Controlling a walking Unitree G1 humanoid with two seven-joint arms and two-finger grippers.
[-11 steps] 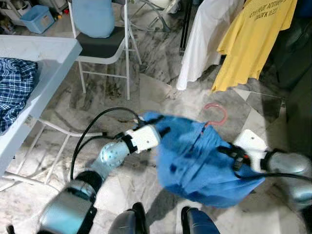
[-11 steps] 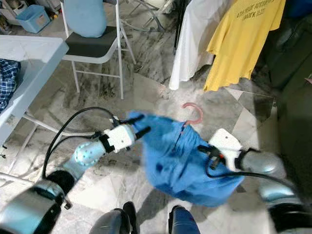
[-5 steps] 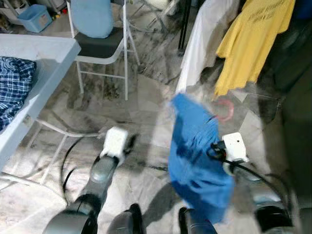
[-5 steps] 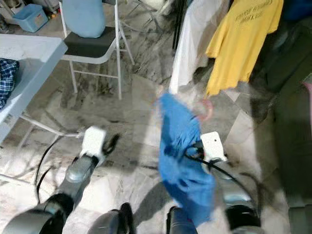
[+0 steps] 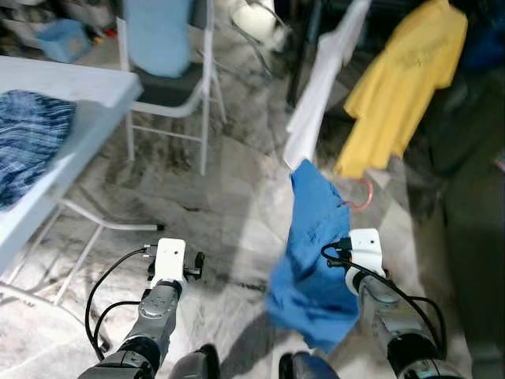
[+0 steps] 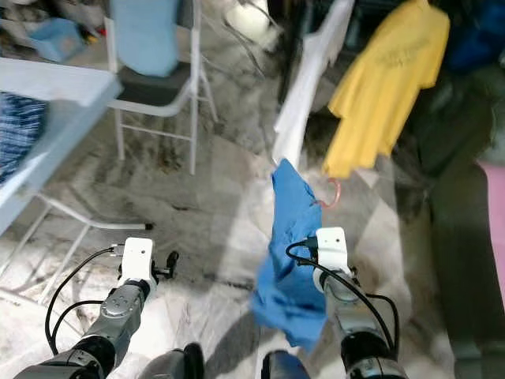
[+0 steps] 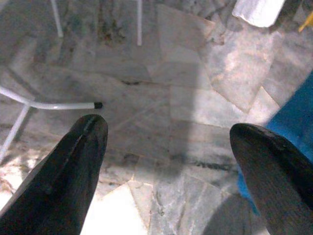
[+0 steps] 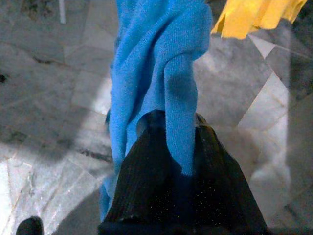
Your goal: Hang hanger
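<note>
While I stand over the marble floor (image 5: 237, 197), this is how things lie.

Right hand: my right hand (image 8: 176, 142) is clamped on the blue shirt (image 5: 312, 260); in the right wrist view both black fingers (image 8: 146, 196) press together with a fold of the cloth caught between them.

Shirt: it hangs from my grip in a long bunch, one corner standing up above my wrist and the rest drooping toward the floor near my feet.

Hanger: a pink hook (image 5: 361, 193) curves out from behind the top of the shirt, on the side toward the hung clothes; the rest of the hanger is hidden in the cloth.

Left hand: my left hand (image 7: 166, 161) is held low over the floor, fingers spread wide with nothing between them; the left wrist view shows bare marble in the gap and the edge of the blue shirt beside one finger.

Hung clothes: a yellow tee (image 5: 402, 79) and a white garment (image 5: 319, 87) hang ahead of me, beyond the shirt I hold, well apart from it.

Desk: a white desk (image 5: 87, 87) stands at my left with a blue plaid cloth (image 5: 28, 142) lying on it.

Chair: a white folding chair (image 5: 170, 79) stands past the desk, with a pale blue cloth (image 5: 158, 35) over its back.
</note>
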